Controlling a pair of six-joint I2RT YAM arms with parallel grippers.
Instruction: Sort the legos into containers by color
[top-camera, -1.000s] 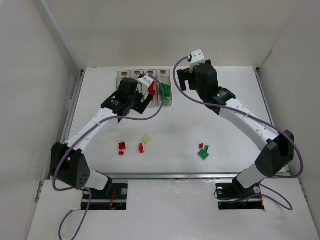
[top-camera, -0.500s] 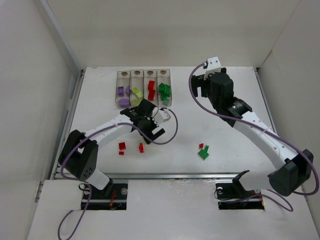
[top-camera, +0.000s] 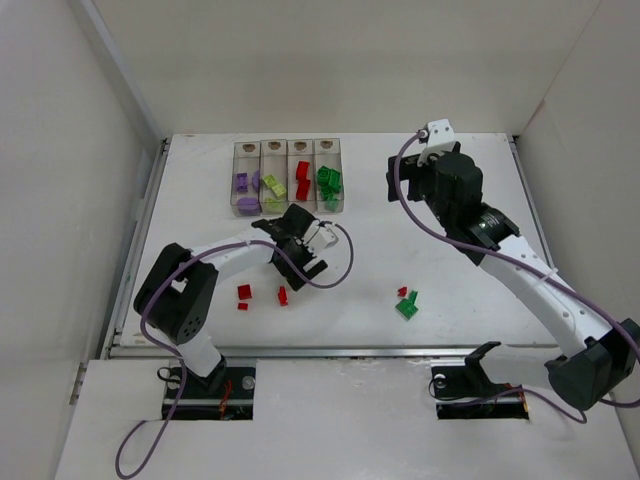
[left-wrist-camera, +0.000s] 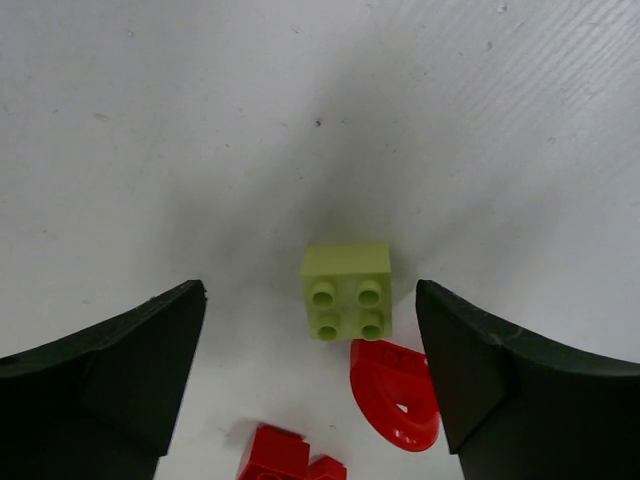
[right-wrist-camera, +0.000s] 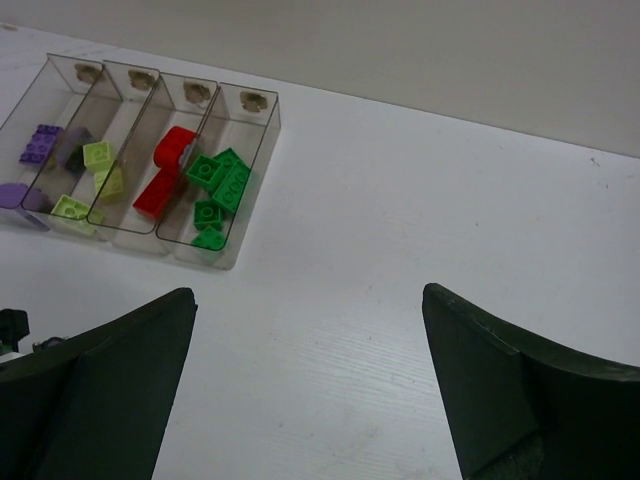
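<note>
A pale yellow-green lego (left-wrist-camera: 347, 291) lies studs-up on the table between the fingers of my left gripper (left-wrist-camera: 310, 292). The gripper is open, with a gap on each side of the brick. In the top view this gripper (top-camera: 298, 263) hangs low over the table and hides that brick. A red rounded lego (left-wrist-camera: 397, 395) and a red brick (left-wrist-camera: 285, 458) lie just in front of it. The containers (top-camera: 287, 146) stand at the back left holding purple, yellow-green, red and green legos in separate bins. My right gripper (right-wrist-camera: 308, 293) is open and empty, raised to the right of the containers (right-wrist-camera: 262, 130).
Loose red legos (top-camera: 244, 292) lie near the front left. A green lego (top-camera: 406, 307) and a small red one (top-camera: 402, 292) lie front right. White walls enclose the table on three sides. The left arm's cable loops beside its wrist (top-camera: 345, 255).
My left arm came away from the containers and dropped over the yellow-green lego, its jaws narrowing slightly. My right arm drew back to the right, away from the bins.
</note>
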